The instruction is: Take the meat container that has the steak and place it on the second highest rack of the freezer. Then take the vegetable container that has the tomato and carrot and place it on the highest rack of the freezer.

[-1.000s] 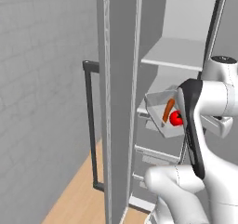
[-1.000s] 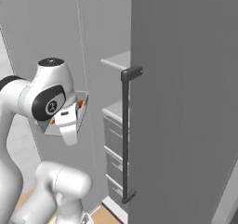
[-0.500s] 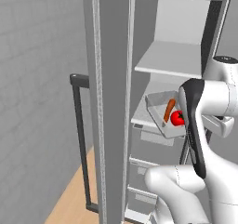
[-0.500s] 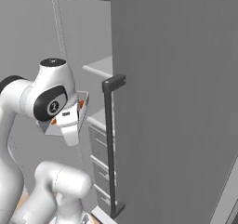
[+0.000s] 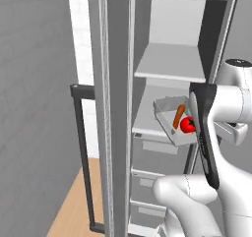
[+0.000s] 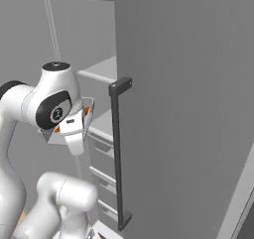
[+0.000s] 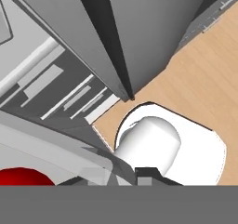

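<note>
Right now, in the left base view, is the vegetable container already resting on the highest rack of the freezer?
No, the vegetable container with the carrot and tomato sits tilted below the highest rack.

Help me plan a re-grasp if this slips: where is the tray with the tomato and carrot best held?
Grip the vegetable tray by its thin raised rim on the near side, facing the robot. The carrot and tomato fill the middle, and the far side faces the freezer shelves.
</note>
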